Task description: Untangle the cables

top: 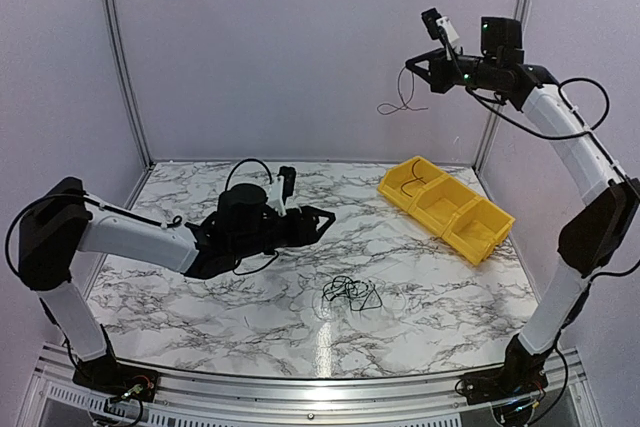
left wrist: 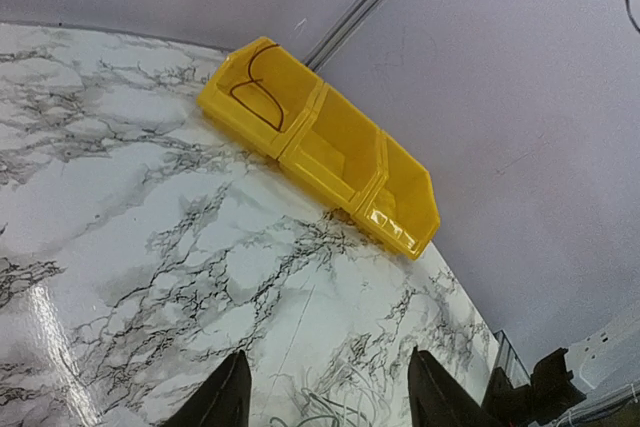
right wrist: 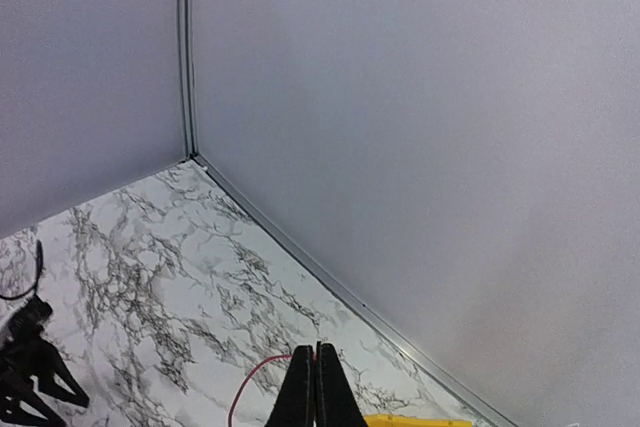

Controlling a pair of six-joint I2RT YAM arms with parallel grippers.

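A tangle of thin black cables (top: 350, 293) lies on the marble table (top: 200, 297), a little right of centre. My left gripper (top: 325, 222) hovers low just up and left of the tangle, open with nothing between its fingers. In the left wrist view the left gripper (left wrist: 328, 354) has the top of the cables (left wrist: 340, 413) showing faintly at the bottom edge. My right gripper (top: 408, 65) is raised high at the back right, shut on a thin reddish cable (top: 398, 99) that dangles in the air. The right wrist view shows the right gripper (right wrist: 318, 349) pinching that red cable (right wrist: 248, 383).
A yellow three-compartment bin (top: 470, 237) stands at the back right of the table, and its left compartment holds one reddish cable (top: 417, 178). The left wrist view shows the bin (left wrist: 345, 137) with that cable (left wrist: 256, 93). Grey walls close in the back and sides.
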